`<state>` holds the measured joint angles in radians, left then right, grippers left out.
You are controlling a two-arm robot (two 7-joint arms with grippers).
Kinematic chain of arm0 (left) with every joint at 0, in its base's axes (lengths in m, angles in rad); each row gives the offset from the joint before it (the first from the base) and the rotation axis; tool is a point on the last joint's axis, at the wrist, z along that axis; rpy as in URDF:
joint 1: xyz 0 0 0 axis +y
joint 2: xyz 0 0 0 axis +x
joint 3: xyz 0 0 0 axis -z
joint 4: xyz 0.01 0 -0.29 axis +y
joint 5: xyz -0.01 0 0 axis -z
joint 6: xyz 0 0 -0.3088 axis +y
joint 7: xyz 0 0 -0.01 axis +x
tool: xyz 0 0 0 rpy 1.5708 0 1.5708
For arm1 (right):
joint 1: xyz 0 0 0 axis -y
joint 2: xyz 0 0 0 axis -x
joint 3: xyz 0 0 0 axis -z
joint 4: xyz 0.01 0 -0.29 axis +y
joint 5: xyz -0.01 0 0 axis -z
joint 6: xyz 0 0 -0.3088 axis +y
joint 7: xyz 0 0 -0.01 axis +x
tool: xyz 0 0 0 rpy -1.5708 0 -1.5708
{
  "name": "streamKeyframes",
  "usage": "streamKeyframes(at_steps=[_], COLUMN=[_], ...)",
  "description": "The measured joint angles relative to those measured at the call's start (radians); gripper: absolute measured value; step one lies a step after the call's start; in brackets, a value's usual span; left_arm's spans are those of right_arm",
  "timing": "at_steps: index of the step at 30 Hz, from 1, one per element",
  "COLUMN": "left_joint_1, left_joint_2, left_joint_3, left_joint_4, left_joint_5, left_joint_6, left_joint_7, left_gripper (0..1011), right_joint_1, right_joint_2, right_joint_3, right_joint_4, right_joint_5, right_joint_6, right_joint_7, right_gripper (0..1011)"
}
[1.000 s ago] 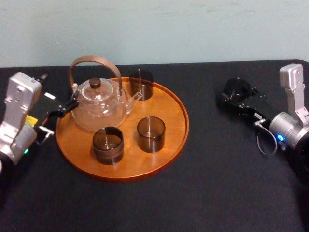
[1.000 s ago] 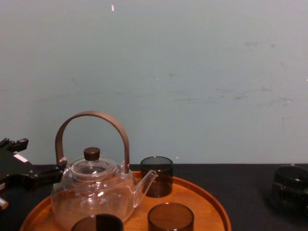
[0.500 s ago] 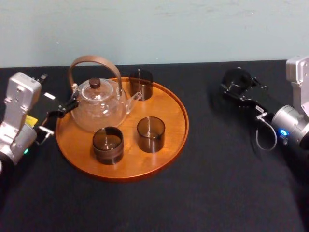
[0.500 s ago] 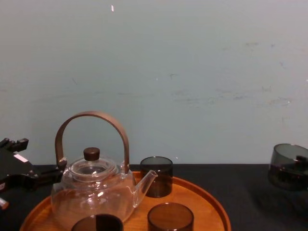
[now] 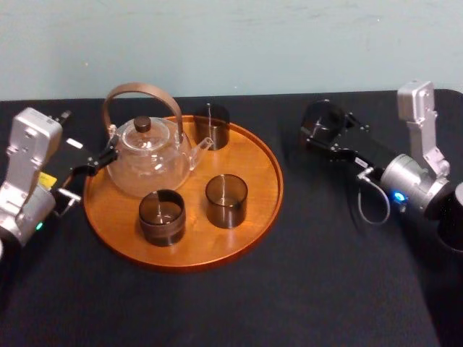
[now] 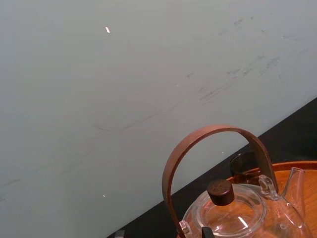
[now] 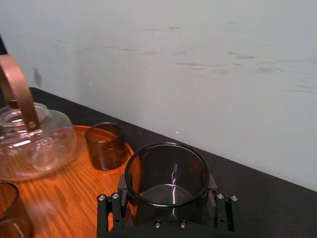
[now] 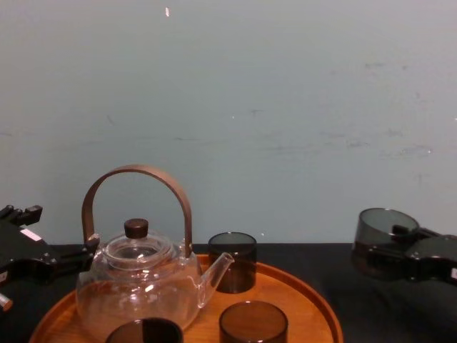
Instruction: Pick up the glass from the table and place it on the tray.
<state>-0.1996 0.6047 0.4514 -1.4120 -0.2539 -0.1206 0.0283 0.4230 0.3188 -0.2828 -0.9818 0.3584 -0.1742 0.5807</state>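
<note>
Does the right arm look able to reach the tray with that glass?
Likely yes: right gripper holds the glass beside the tray, whose right side is bare; left gripper sits by its left rim.

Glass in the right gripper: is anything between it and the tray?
Nothing visible. The right gripper holds the glass right of the tray, only table between. The tray's right side is free. Left gripper sits by its left edge.

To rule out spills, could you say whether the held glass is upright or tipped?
Upright: the glass sits level in the right tool, rim up.
</note>
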Motion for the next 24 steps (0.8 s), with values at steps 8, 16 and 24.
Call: streamKeyframes(at_steps=[8,16,24], left_joint_1=[0.0,0.0,0.0], left_joint_2=[0.0,0.0,0.0], left_joint_3=[0.0,0.0,0.0], left_joint_4=[0.0,0.0,0.0], left_joint_5=[0.0,0.0,0.0], left_joint_6=[0.0,0.0,0.0], left_joint_7=[0.0,0.0,0.0], left_gripper=[1009,1010,1010], right_joint_1=[0.03,0.054,0.09], right_joint_2=[-0.028,-0.051,-0.078], right_joint_3=[-0.035,-0.061,-0.083], right_joint_4=[0.043,0.079,0.151], right_joint_5=[0.011,0.019,0.024], right_joint_6=[-0.017,-0.033,-0.069], right_joint_7=[0.031,0.054,0.082], right_gripper=[906,906,906])
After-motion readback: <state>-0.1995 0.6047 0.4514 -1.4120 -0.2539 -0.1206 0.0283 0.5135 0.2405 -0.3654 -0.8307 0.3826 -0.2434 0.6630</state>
